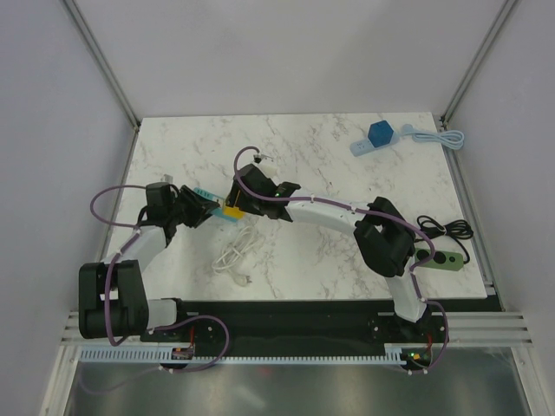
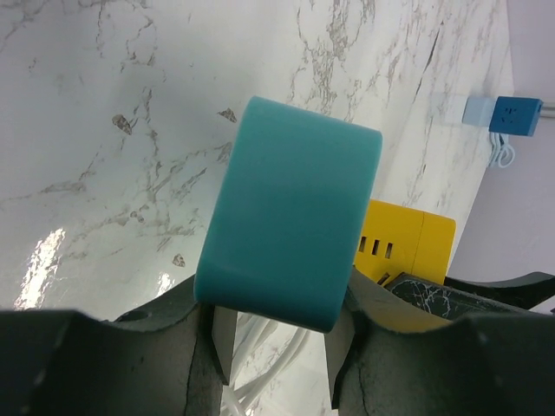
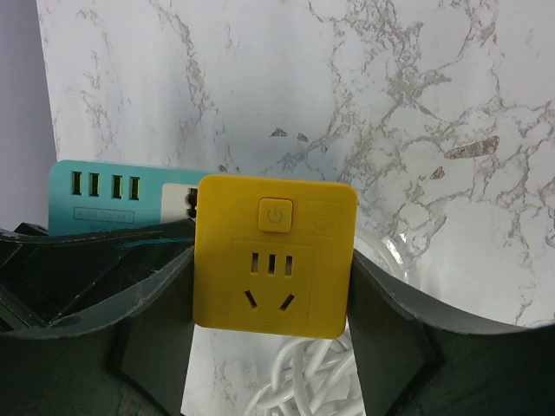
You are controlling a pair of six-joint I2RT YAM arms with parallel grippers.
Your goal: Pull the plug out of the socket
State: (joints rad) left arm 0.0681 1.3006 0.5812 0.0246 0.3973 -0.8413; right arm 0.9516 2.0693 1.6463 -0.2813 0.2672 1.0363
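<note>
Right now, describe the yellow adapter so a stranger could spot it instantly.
On the marble table, look left of centre. There the right pincer grips the yellow adapter, set against a teal power strip. It is the only yellow block, square, with a power button above its socket holes.

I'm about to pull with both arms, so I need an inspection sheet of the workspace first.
Surface: white marble table.
Job's things: teal socket and yellow plug sit side by side; cannot tell whether they are still joined.
Clutter: blue power strip at far right; green power strip at the right edge.
Grippers: left pincer shut on teal socket; right pincer shut on yellow plug.
Cables: white cable coiled nearer the bases; black cable beside the green strip.
Surroundings: plain pale walls.
</note>
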